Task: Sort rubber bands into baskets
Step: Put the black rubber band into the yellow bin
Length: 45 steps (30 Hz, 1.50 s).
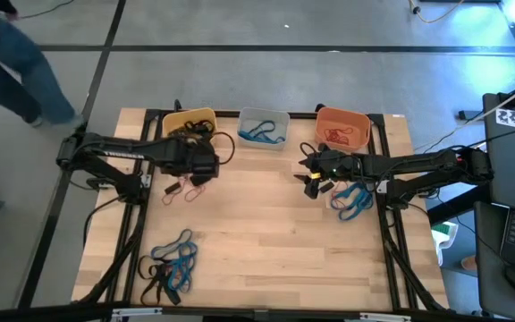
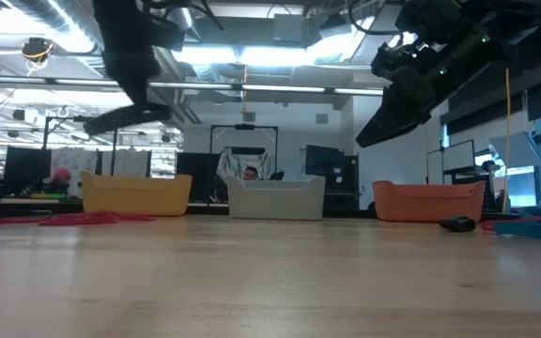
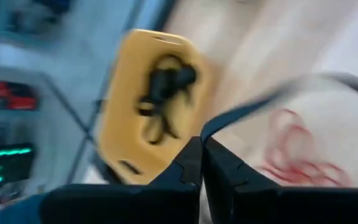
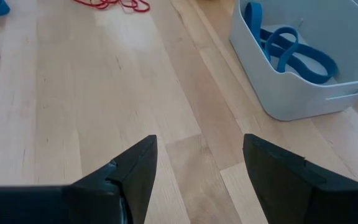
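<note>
**Bands part sorted, both arms over the table**

While the left gripper (image 1: pixel 215 170) hangs with its fingers (image 3: pixel 229 177) pressed together and a black band between them, it sits just in front of the yellow basket (image 1: pixel 206 115), which holds black bands (image 3: pixel 163 93). A few red bands (image 1: pixel 189 188) lie on the wooden table (image 1: pixel 266 233) right beside that gripper. The right gripper (image 1: pixel 309 177) stands with its fingers (image 4: pixel 132 168) spread wide and empty above bare wood, in front of the gap between the grey basket (image 1: pixel 280 115) and the orange basket (image 1: pixel 358 115). Blue bands (image 1: pixel 262 134) lie in the grey basket, and red ones (image 1: pixel 336 136) in the orange basket. More blue bands (image 1: pixel 354 199) lie on the table under the right arm, and a mixed pile of blue and black bands (image 1: pixel 173 266) sits at the near left corner. A person's legs (image 1: pixel 16 63) show on the floor beyond the table
</note>
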Each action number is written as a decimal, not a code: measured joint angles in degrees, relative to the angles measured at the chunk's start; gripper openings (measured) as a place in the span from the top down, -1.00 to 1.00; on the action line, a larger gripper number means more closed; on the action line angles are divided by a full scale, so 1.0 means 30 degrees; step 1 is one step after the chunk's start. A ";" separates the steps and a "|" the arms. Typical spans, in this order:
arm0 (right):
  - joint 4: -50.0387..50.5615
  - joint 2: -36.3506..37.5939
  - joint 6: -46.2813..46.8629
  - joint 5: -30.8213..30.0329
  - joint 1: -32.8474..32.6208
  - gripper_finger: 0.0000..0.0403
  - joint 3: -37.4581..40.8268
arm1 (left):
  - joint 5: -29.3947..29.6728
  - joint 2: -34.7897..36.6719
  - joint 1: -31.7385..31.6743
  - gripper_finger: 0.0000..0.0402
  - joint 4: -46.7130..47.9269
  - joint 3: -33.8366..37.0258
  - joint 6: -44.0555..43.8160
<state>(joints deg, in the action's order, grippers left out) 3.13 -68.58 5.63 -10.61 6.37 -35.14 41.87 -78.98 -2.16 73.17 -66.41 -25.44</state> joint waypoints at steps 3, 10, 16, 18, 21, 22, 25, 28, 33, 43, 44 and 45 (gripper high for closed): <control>-0.0002 0.0000 0.0000 0.0021 -0.0007 -0.18 0.0000 | 0.1954 0.0015 -0.0599 0.95 0.0040 0.0010 -0.0401; 0.0001 0.0000 0.0000 0.0016 0.0000 -0.18 0.0000 | 0.4585 0.0009 -0.2904 0.97 -0.0453 0.0049 -0.0340; 0.0001 0.0000 0.0000 0.0014 0.0000 -0.18 0.0000 | 0.4830 0.0009 -0.5613 0.97 -0.3371 0.1153 0.1621; 0.0001 0.0000 0.0000 0.0014 0.0000 -0.18 0.0000 | 0.4711 0.0001 -0.6472 0.95 -0.4623 0.1605 0.2810; 0.0008 0.0000 0.0000 0.0014 0.0000 -0.18 0.0007 | 0.2895 0.0001 -0.7564 0.95 -0.5809 0.1945 0.4549; 0.0014 0.0000 0.0000 0.0014 -0.0001 -0.18 0.0007 | 0.1874 0.0001 -0.7867 0.96 -0.6038 0.2021 0.5084; 0.0008 0.0000 -0.0004 0.0007 0.0000 -0.18 0.0007 | -0.0436 -0.0006 -0.8635 0.98 -0.6464 0.2039 0.6074; 0.0008 0.0000 -0.0007 0.0007 -0.0007 -0.18 0.0008 | -0.0971 -0.0006 -0.9219 0.97 -0.6424 0.2039 0.6321; 0.0008 0.0000 0.0000 0.0014 0.0000 -0.18 0.0015 | -0.1333 -0.0006 -0.9825 0.90 -0.6345 0.2039 0.6350; 0.0001 0.0000 0.0000 0.0021 0.0000 -0.18 0.0022 | -0.2182 -0.0006 -1.0212 0.61 -0.6223 0.2039 0.6651; 0.0001 0.0000 -0.0007 0.0021 -0.0007 -0.18 0.0022 | -0.2334 -0.0006 -1.0204 0.56 -0.6171 0.2039 0.6774; 0.0004 0.0000 -0.0003 0.0027 0.0000 -0.18 0.0022 | -0.2580 -0.0006 -1.0177 0.50 -0.6076 0.2039 0.6890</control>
<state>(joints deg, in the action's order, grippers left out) 3.15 -68.58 5.62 -10.53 6.37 -35.07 34.12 -79.00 -32.69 54.94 -60.29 -4.77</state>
